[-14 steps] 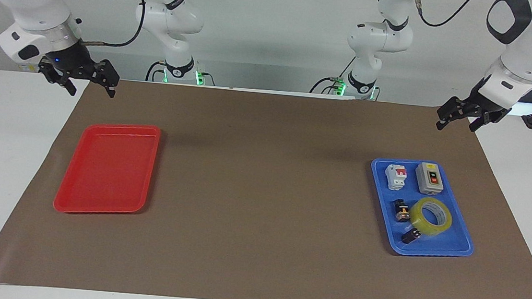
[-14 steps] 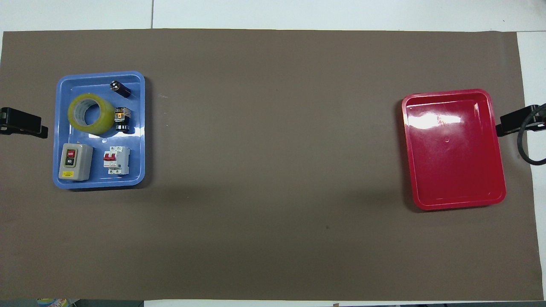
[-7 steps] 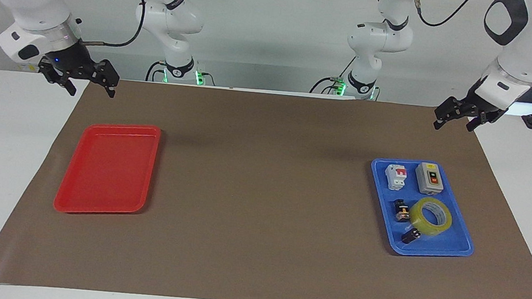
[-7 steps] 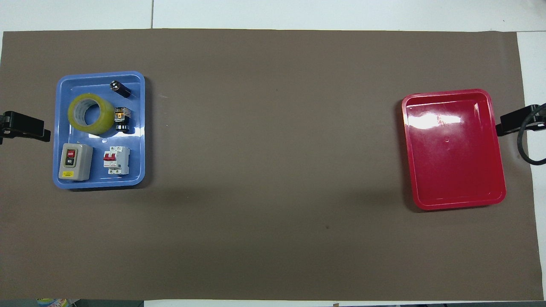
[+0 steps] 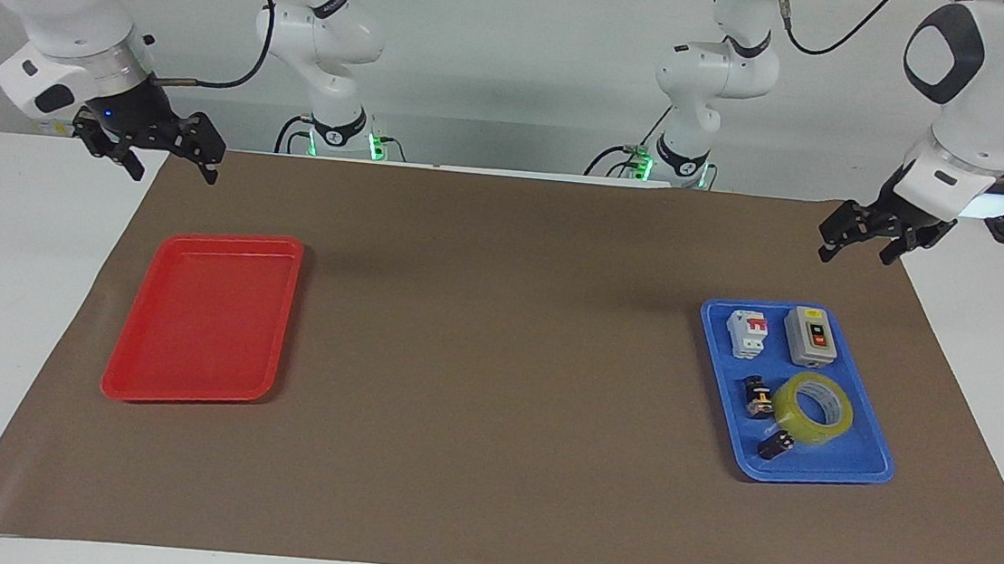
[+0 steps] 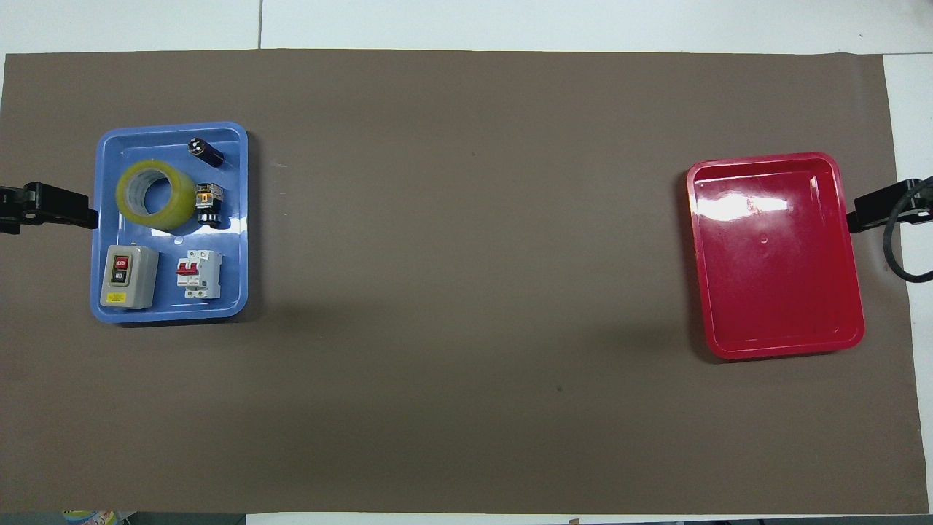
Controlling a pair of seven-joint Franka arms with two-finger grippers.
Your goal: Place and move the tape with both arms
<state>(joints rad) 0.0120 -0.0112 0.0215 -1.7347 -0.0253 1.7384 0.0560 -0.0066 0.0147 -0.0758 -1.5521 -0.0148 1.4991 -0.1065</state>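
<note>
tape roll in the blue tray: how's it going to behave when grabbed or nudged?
The tape lies flat on its side in the blue tray, so it probably won't roll unless tipped onto its edge. Its glossy wrap looks slippery; gripping through the open core seems safer. A small black part touches it, so a nudge would likely shove that too.

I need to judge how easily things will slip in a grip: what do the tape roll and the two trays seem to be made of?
The tape roll looks like translucent yellow plastic film, glossy, wound on a pale inner ring, possibly cardboard. The blue tray and the red tray look like smooth moulded plastic; the red one shows bright glare on its floor in the overhead view.
</note>
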